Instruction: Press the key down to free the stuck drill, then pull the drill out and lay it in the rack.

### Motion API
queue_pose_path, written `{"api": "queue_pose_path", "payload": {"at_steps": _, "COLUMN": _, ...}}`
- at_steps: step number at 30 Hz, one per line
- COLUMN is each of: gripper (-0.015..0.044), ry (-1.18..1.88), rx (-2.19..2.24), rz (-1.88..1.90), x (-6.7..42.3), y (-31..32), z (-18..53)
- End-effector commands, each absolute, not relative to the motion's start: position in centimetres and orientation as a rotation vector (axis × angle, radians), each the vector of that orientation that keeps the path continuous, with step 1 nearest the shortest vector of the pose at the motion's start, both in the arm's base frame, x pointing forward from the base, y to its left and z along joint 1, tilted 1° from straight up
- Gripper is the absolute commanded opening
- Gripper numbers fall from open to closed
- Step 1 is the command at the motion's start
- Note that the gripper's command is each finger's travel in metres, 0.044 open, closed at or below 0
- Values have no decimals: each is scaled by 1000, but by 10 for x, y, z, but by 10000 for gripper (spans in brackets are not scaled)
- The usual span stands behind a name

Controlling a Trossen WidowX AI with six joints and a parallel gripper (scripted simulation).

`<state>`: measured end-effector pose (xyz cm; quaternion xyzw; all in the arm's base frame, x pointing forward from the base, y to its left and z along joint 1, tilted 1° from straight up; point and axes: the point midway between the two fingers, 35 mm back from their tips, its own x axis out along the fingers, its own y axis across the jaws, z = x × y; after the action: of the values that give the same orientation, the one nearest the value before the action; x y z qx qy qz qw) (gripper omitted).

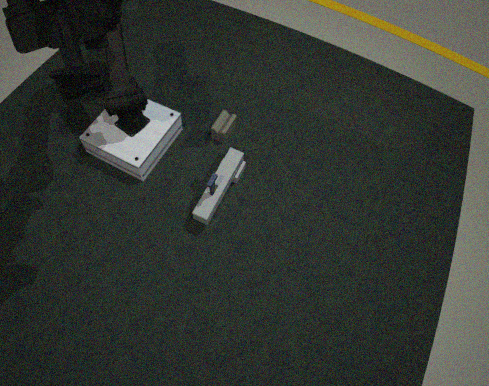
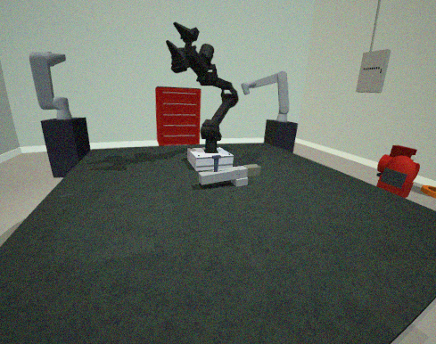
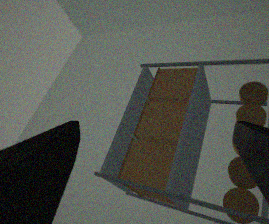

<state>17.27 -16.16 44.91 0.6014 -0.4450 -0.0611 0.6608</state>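
A small blue-grey drill [image 1: 212, 183] [image 2: 216, 163] stands upright in the top of a long pale block [image 1: 229, 160] [image 2: 209, 177]. A short pale piece, which looks like the key [image 1: 240, 170] [image 2: 241, 182], sits low against the block's side. A small tan grooved block, apparently the rack [image 1: 223, 124] [image 2: 254, 169], lies a little apart from the long block. My gripper [image 2: 171, 33] [image 3: 157, 129] is open and empty, raised high above the mat and far from all of these. None of them shows in the wrist view, which faces the room.
My arm stands on a white base box [image 1: 132, 150] [image 2: 210, 160], beside the long block and the tan block. All stand on the dark mat [image 1: 307, 280] [image 2: 220, 258]. Two grey arms on dark pedestals and a red cabinet [image 2: 178, 116] stand behind, beyond the mat.
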Motion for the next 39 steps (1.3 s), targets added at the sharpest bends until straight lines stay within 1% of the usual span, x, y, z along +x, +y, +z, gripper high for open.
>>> {"api": "queue_pose_path", "payload": {"at_steps": 1, "gripper": 374, "ry": -1007, "rx": 1360, "rz": -138, "x": 173, "y": -162, "z": 449}}
{"api": "queue_pose_path", "payload": {"at_steps": 9, "gripper": 164, "ry": -996, "rx": 1357, "rz": -149, "x": 175, "y": -162, "z": 448}}
{"api": "queue_pose_path", "payload": {"at_steps": 11, "gripper": 111, "ry": -905, "rx": 1331, "rz": -234, "x": 192, "y": -168, "z": 435}}
{"api": "queue_pose_path", "payload": {"at_steps": 15, "gripper": 6, "ry": -592, "rx": 1218, "rz": -441, "x": 241, "y": -175, "z": 390}}
{"api": "queue_pose_path", "payload": {"at_steps": 21, "gripper": 0, "ry": -45, "rx": 961, "rz": -597, "x": 297, "y": -162, "z": 309}}
{"api": "queue_pose_path", "payload": {"at_steps": 26, "gripper": 0, "ry": 346, "rx": 737, "rz": -586, "x": 319, "y": -139, "z": 251}}
{"api": "queue_pose_path", "payload": {"at_steps": 32, "gripper": 0, "ry": 783, "rx": 448, "rz": -459, "x": 324, "y": -103, "z": 190}}
{"api": "queue_pose_path", "payload": {"at_steps": 39, "gripper": 0, "ry": 1263, "rx": 84, "rz": -154, "x": 305, "y": -57, "z": 131}}
